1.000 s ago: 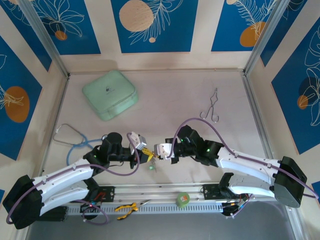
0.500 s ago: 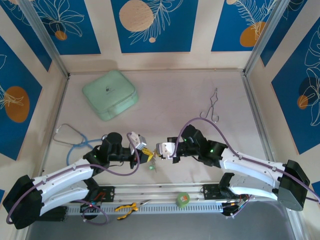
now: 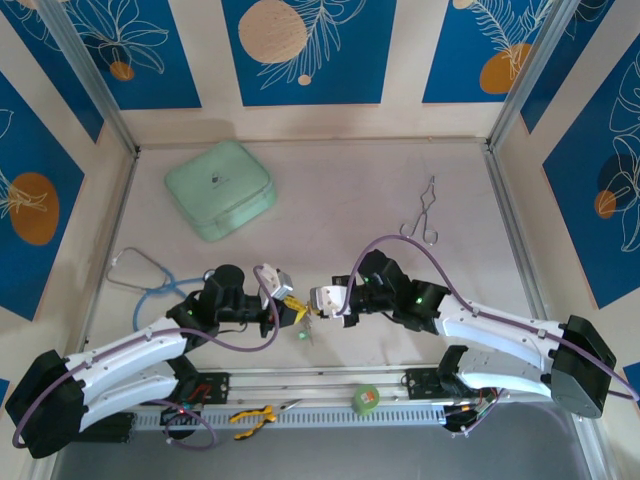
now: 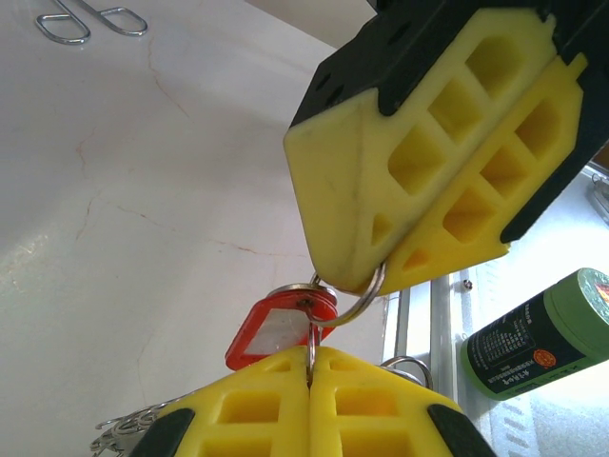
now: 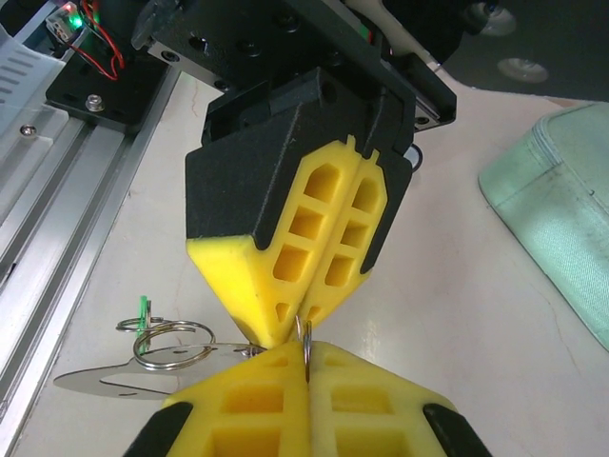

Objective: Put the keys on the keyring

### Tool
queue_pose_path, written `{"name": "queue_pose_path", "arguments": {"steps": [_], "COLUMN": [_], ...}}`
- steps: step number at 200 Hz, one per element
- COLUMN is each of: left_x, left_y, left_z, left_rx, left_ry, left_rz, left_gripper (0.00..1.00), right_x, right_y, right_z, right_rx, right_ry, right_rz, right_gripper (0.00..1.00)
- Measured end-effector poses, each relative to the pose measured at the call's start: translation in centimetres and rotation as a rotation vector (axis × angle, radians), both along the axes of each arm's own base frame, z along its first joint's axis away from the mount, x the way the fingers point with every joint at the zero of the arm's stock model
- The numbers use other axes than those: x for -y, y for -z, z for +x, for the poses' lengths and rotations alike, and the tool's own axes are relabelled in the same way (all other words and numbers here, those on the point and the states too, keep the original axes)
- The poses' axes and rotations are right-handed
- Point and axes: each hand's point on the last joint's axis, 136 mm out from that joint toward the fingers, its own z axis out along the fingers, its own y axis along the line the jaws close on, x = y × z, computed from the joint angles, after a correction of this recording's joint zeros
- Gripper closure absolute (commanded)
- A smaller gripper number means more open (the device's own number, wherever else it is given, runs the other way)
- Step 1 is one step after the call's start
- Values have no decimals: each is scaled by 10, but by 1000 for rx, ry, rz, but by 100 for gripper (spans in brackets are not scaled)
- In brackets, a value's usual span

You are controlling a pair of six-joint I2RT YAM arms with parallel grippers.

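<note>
Desk [image 3: 340,190]: pale, matt, stone-like surface with thin hairline cracks; boxed in by an aluminium frame [image 3: 520,90]; a slotted metal rail [image 3: 320,385] runs along the 6 o'clock edge.
Room: wall panels [image 3: 300,50] in deep blue with white leaf outlines and orange discs, cream strips between them.
Laid out: mint-green case [image 3: 220,188] at 11 o'clock; steel forceps [image 3: 424,215] at 2 o'clock; blue-tubed stethoscope [image 3: 140,278] at 9 o'clock; green tub and yellow-handled pliers [image 3: 255,416] on the rail at 6 o'clock.
Changed: against half a second ago the right forearm has swung back a little toward 12 o'clock; the left arm has kept its pose; the 2 grippers meet at the same spot, just toward 6 o'clock from the desk's middle; nothing on the desk has moved.
Left gripper [image 4: 310,367]: jaws pressed fully together, pinching the thin wire of the keyring [image 4: 366,303].
Right gripper [image 5: 306,367]: jaws likewise closed tight, nipping the same keyring from the opposite side, tip to tip with the left one.
Keyring: round silvery split ring, held up off the desk between the 2 grippers.
Red key [image 4: 276,333]: glossy red plastic head with a pale window, hanging on the keyring; its blade is hidden.
Green key [image 5: 145,310]: small green head beside loose steel rings and a flat metal blade, hanging off the desk just below the grippers.
Pads: yellow foam-like blocks with moulded hollows, black backing.
Chain [image 4: 124,433]: fine silvery links hanging with the keys, cut by the picture's edge.
</note>
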Motion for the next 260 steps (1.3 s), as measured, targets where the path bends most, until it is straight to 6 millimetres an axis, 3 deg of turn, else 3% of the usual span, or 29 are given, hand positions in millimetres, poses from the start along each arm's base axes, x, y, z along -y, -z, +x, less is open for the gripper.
{"name": "queue_pose_path", "arguments": {"steps": [260], "left_x": [0], "left_y": [0], "left_z": [0], "left_rx": [-1], "left_ry": [0], "left_rz": [1], "left_gripper": [100], "right_x": [2], "right_y": [1], "right_z": [-2], "right_rx": [-29], "right_ry": [3], "right_rz": [-5], "right_gripper": [100]}}
